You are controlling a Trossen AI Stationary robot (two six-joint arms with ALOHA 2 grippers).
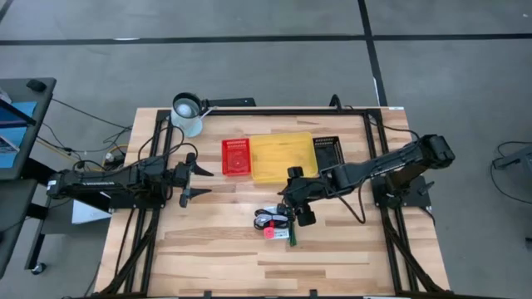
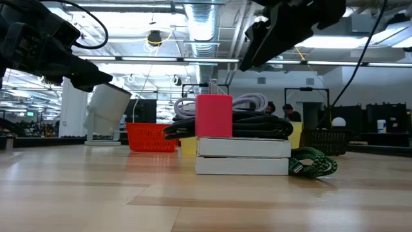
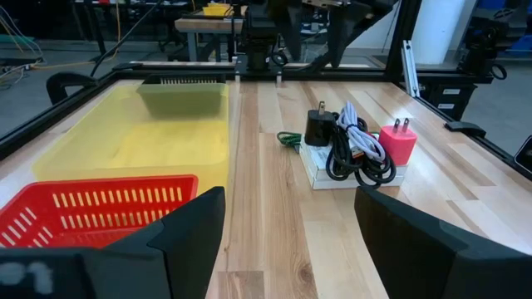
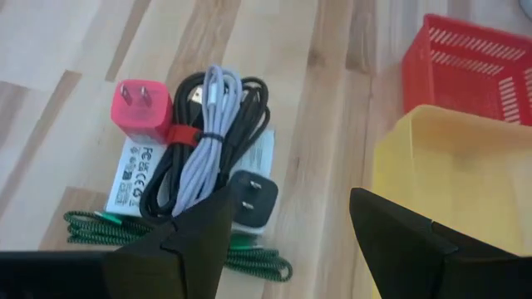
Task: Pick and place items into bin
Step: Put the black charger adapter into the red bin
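Note:
The items lie in one pile on the wooden table, near its middle. A pink plug, a coil of black and pale cables tied with a red strap, and a black plug rest on flat white printed packets. A green braided cable lies beside the packets on the table. My right gripper hangs open above the pile, slanting down and touching nothing. My left gripper stands open at the table's left, well away from the pile.
A red basket, a yellow bin and a black basket stand in a row just beyond the pile. A tilted white cylinder on a stand stands at the far left corner. Bare wood lies toward the near edge.

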